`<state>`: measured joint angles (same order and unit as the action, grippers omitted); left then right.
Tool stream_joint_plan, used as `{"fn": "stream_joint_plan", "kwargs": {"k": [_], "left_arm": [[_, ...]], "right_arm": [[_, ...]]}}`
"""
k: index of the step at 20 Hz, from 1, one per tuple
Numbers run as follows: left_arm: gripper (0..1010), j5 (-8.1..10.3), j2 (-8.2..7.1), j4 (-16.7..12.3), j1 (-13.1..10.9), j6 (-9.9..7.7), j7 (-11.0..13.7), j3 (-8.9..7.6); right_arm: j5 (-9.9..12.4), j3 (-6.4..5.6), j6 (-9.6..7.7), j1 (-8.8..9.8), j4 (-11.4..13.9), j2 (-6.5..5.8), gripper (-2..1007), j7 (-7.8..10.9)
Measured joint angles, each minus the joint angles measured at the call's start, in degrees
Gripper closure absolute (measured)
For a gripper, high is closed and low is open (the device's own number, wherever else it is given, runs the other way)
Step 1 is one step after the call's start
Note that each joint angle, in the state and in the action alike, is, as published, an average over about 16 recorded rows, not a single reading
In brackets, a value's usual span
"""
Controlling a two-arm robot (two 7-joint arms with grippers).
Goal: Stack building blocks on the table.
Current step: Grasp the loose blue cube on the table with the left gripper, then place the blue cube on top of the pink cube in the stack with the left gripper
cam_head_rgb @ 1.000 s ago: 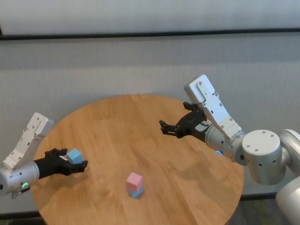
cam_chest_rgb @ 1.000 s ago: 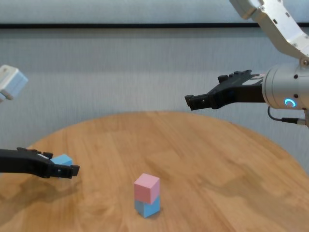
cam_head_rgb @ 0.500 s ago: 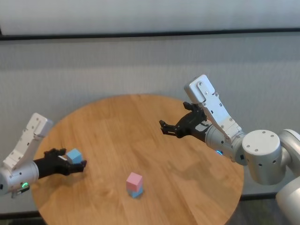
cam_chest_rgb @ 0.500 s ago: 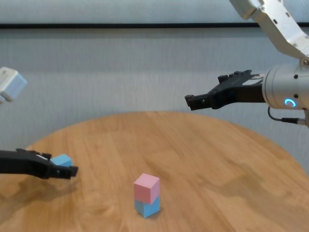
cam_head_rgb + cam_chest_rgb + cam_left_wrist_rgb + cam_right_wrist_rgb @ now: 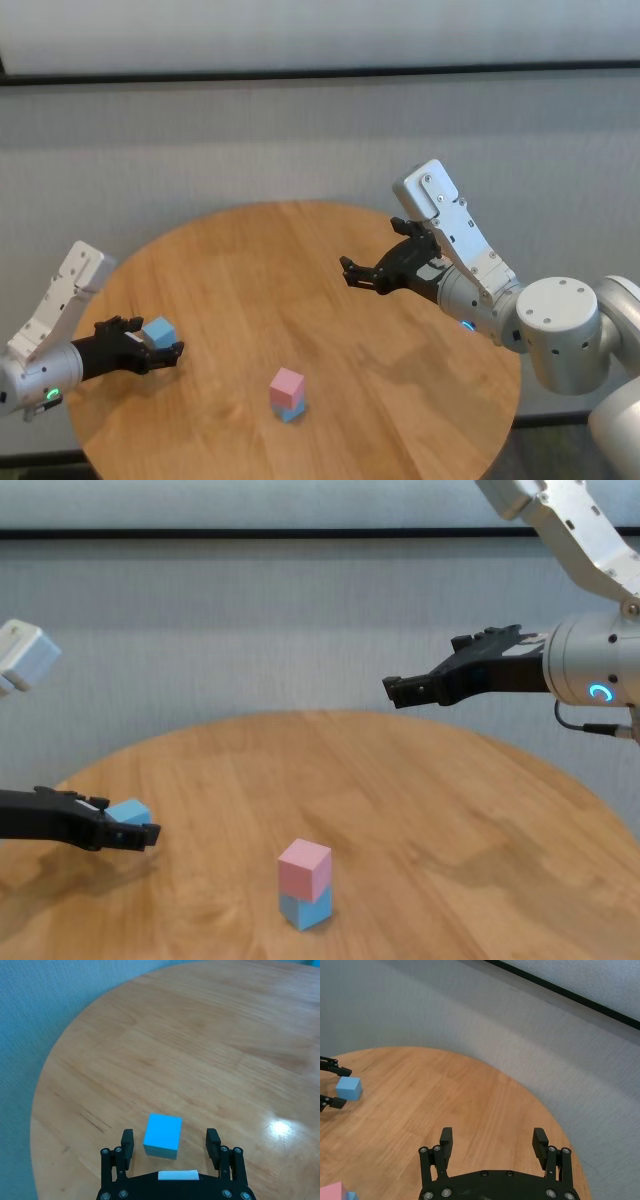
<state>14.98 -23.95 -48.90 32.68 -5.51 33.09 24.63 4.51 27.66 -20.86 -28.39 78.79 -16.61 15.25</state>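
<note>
Left tool (image 5: pixel 170 1145) lies low at the left edge of the worktop (image 5: pixel 300 270), fingers apart on either side of the loose blue block (image 5: pixel 163 1135), not yet clamped, probably lined up for a side grasp. The pink block (image 5: pixel 287 384) already sits on a second blue block (image 5: pixel 291 411) near the front. Right tool (image 5: pixel 372 277) hangs spread and empty above the worktop's far right, likely out of the way.

Left gripper (image 5: pixel 170 1141) open; light blue cube (image 5: pixel 163 1135) between fingers, gaps both sides, on table (image 5: pixel 210 1050).
</note>
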Motion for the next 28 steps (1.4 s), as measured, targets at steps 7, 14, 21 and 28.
{"fn": "stream_joint_plan", "kwargs": {"k": [7, 14, 21, 28], "left_arm": [[294, 0.33, -0.01, -0.3, -0.2, -0.16, -0.4, -0.2], [508, 0.5, 0.0, -0.5, -0.4, -0.26, -0.5, -0.31], [609, 1.07, -0.63, -3.1, -1.5, -0.93, -0.3, -0.94], [619, 2.67, -3.79, -11.8, -5.1, -3.56, 0.9, -2.2]], "right_arm": [[0.0, 0.0, 0.0, 0.0, 0.0, 0.0, 0, 0.0], [0.0, 0.0, 0.0, 0.0, 0.0, 0.0, 0, 0.0], [0.0, 0.0, 0.0, 0.0, 0.0, 0.0, 0, 0.0], [0.0, 0.0, 0.0, 0.0, 0.0, 0.0, 1, 0.0]]}}
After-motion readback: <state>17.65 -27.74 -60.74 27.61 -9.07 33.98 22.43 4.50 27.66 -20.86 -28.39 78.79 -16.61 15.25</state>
